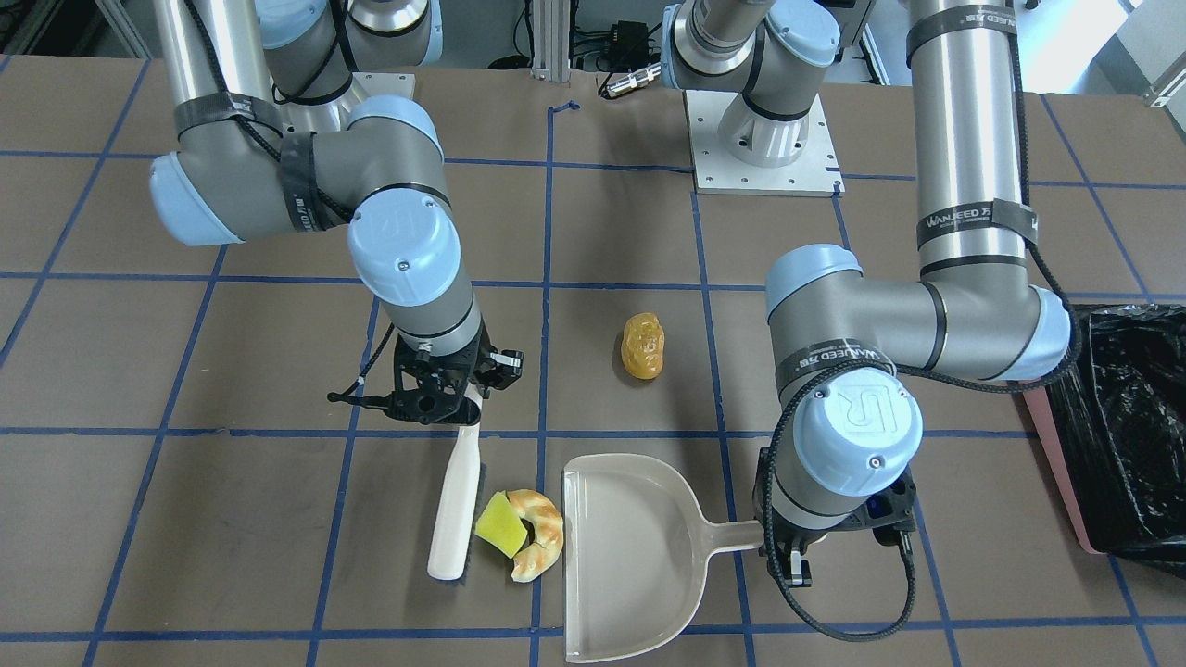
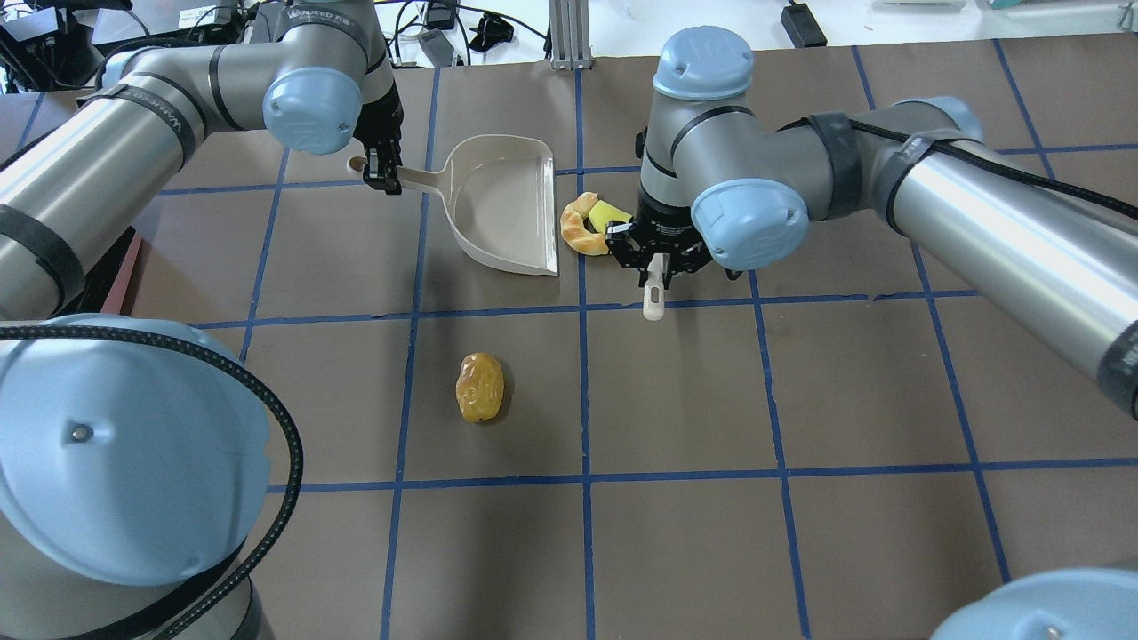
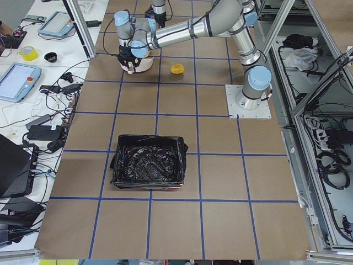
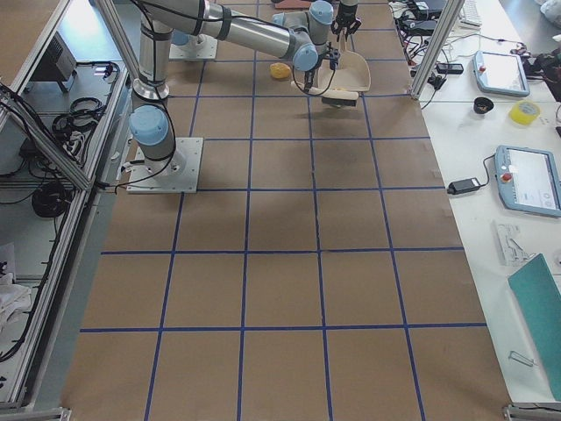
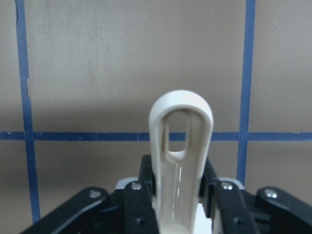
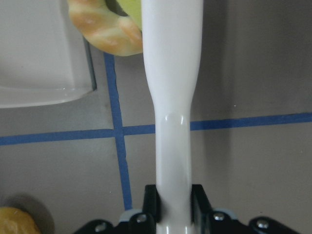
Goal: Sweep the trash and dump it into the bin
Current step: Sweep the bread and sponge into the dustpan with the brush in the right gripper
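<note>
– Closest is the dustpan handle, right under the left wrist camera. Is it held?
– Yes. The left claw is clenched on it, one finger on each side, and the looped end pokes out past them.
– And the rest of the dustpan?
– It is tilted, its handle end held up off the table, with its open edge turned toward the brush.
– Who has the brush?
– That's the right claw, clamped on the thin end of the handle. The bristle end is the far end, down by the table.
– Where is the trash?
– The sponge and croissant touch each other, with the sponge tucked into the croissant's curve. Both lie on the table between the bristles and the dustpan's edge. The sponge is just beside the bristles, but I cannot tell whether they touch. The croissant is just beside the dustpan's edge, still on the table.
– The third piece?
– The pastry lies alone on the table, well apart from the other two, on the robot's side of the dustpan.
– The bin?
– The bin stands toward the robot's left end of the table, well apart from the dustpan, its black liner open upward
</note>
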{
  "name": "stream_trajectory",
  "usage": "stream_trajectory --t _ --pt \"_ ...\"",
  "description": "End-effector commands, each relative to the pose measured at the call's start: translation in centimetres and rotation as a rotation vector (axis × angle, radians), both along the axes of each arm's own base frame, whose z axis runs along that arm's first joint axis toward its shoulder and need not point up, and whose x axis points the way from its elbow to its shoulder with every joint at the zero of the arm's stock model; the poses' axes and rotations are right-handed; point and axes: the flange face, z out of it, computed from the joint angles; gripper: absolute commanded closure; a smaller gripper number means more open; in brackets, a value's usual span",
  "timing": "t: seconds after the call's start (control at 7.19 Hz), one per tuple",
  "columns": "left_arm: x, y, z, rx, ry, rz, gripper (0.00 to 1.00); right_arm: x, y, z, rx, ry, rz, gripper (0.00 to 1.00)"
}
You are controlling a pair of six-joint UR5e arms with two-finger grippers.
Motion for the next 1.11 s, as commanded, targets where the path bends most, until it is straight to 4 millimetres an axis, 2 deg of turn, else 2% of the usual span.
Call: stream_trajectory --t 0.0,0.28,0.7,0.97 --pt "-1.3 0.4 -0.4 0.004 -0.006 -0.007 1.00 1.3 0.8 -0.9 0.022 0.005 0.002 1.00" --pt "-2.2 0.6 -1.6 -0.038 0.006 -0.029 1.00 3.3 1.3 -0.9 0.022 -0.030 0.005 1.00" --pt "-2.1 1.6 -4.5 -0.019 0.007 -0.047 1.00 5.1 0.7 1.2 0.014 -0.128 -0.025 1.00" --pt "-3.0 1.4 -5.2 -0.028 0.104 -0.103 1.00 5.5 0.3 2.1 0.014 -0.148 -0.050 1.00"
